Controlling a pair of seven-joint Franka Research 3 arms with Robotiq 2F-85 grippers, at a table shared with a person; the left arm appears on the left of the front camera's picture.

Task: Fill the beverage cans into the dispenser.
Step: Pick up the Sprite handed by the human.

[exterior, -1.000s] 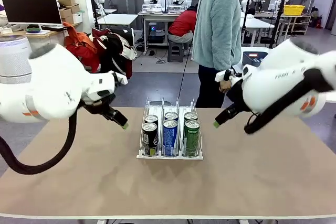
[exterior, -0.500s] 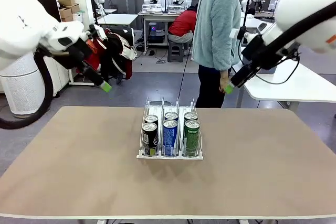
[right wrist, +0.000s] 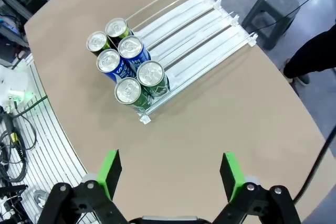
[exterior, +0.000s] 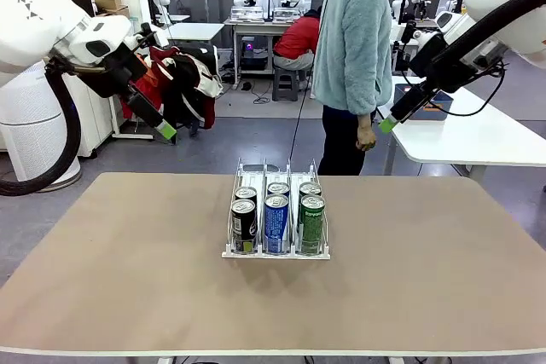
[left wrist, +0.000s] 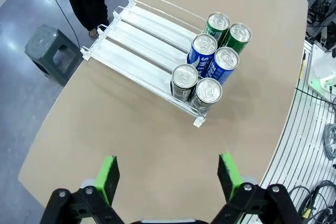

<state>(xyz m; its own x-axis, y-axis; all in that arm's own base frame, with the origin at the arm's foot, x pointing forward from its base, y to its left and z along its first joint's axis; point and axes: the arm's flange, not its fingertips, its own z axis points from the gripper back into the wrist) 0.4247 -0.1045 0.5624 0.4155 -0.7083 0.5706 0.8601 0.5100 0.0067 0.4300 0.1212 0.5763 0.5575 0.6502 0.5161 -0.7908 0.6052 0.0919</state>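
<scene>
Hanging high beyond the far-left corner of the tan table (exterior: 128,279), spread wide and empty — the left black, green-padded gripper (exterior: 167,131). Standing at the middle of the table's far edge, with broad bare room left, right and in front: six slim aluminium cans (exterior: 276,223) crowding the near end of the clear three-lane plastic dispenser (exterior: 275,254), back-row labels hiding behind the front. Hanging far right, equally spread and empty — the right gripper (exterior: 388,123).

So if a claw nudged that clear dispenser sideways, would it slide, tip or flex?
Probably slide rather than tip: the dispenser is low and sits flat on the table. The six cans crowd one end, so that end likely drags while the empty end swings. Its thin clear walls may flex.
</scene>
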